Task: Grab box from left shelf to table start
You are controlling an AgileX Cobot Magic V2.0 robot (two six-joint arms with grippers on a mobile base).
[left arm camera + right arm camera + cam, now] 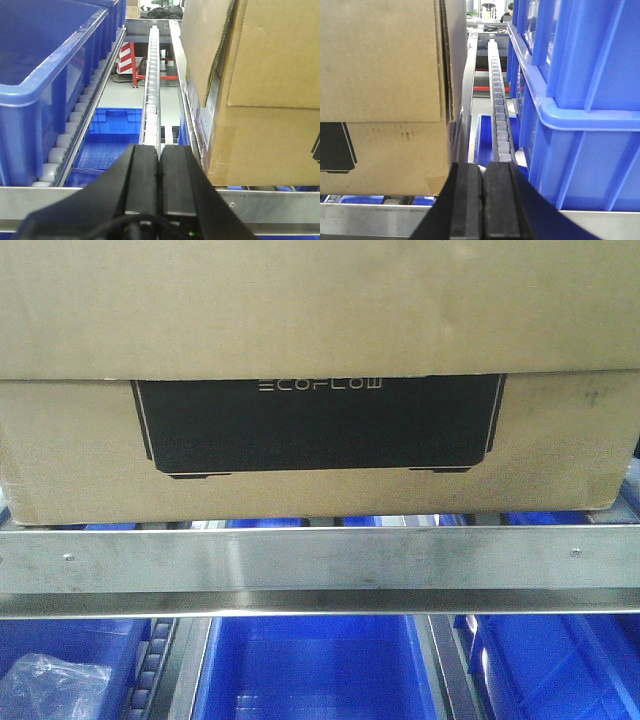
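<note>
Left gripper point(159, 190) at bottom centre of its wrist view, fingers pressed together, nothing between; right gripper point(482, 200) likewise, bottom centre of its view. Box point(320, 320) fills upper front view, sitting on shelf point(320, 560) rollers behind steel rail; blue bins point(310, 670) below.

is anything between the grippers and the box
Nothing visible. The left gripper points down the open roller track between a blue bin and the box. The right gripper does the same on the box's other side. Both are shut.
</note>
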